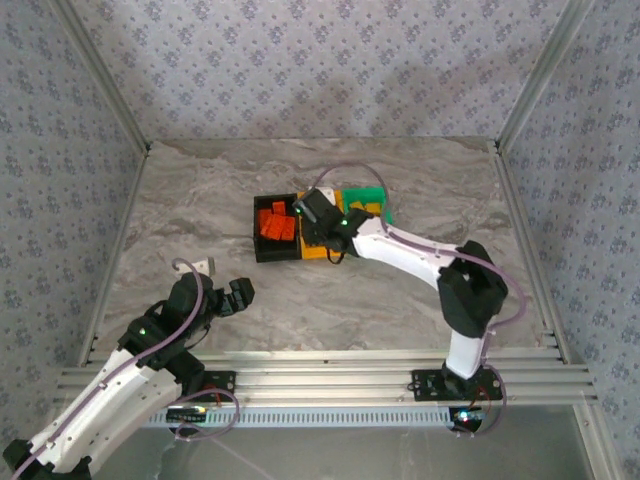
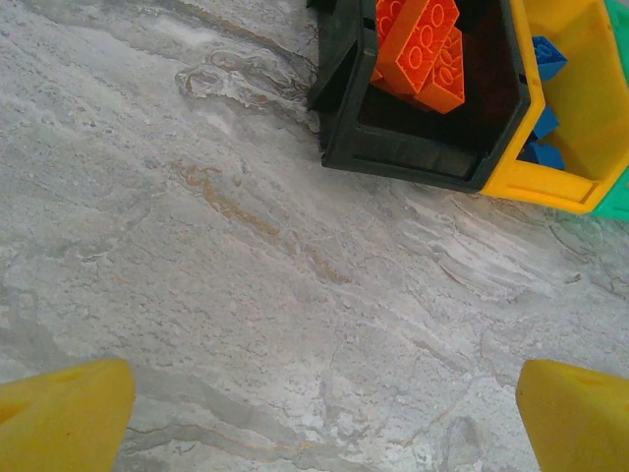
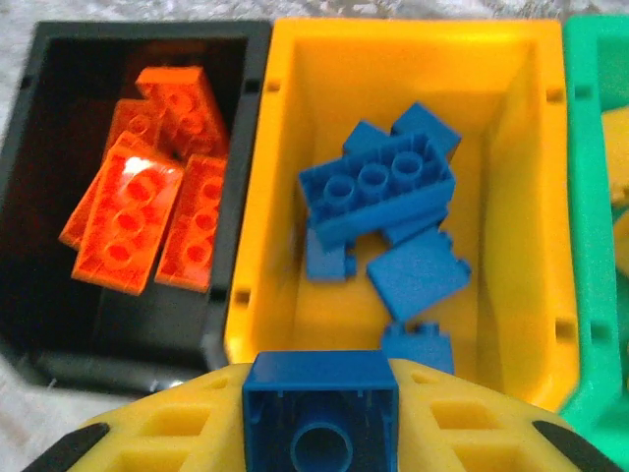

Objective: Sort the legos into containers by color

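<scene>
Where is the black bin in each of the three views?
Top external: black bin near the middle, slightly left of centre.
Left wrist: black bin at top, right of centre.
Right wrist: black bin at left.
Shared landmark: orange bricks inside it.

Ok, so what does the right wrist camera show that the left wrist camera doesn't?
Right wrist: a blue brick gripped in the right end effector, above the yellow bin, whose blue pile is seen from above at a slant. Left wrist: a wide stretch of bare marble table, with the left end effector open and holding nothing. Shared: the black bin with its orange bricks, the yellow bin with blue ones, and an edge of the green bin.
</scene>
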Tool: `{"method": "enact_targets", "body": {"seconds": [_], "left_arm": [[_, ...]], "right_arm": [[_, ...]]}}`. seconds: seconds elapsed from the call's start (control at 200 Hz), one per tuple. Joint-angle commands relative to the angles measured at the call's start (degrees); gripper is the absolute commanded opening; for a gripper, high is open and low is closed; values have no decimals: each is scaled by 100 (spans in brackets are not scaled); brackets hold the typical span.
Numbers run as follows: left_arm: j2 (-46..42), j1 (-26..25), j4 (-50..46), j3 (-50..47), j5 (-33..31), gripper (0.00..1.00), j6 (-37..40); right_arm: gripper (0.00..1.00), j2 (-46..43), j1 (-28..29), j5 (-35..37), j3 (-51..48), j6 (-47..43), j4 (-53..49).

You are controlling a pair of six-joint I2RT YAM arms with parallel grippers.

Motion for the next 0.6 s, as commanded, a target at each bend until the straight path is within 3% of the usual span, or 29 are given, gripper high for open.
{"method": "enact_targets", "body": {"seconds": [0.0, 0.175, 0.33, 0.465, 0.595], "left_arm": [[-5, 37, 75, 9, 66, 100, -68], [17, 41, 64, 83, 62, 100, -25], [134, 57, 92, 173, 20, 100, 48], [439, 64, 310, 330, -118, 100, 190], [979, 73, 725, 485, -647, 100, 252]], "right_arm": [[38, 551, -155, 279, 522, -184, -337], [56, 932, -314, 303, 1098, -175, -580], [77, 548, -338, 394, 1089, -175, -458], [86, -387, -282, 437, 261, -88, 85], [90, -1535, -253, 479, -922, 47, 730]]}}
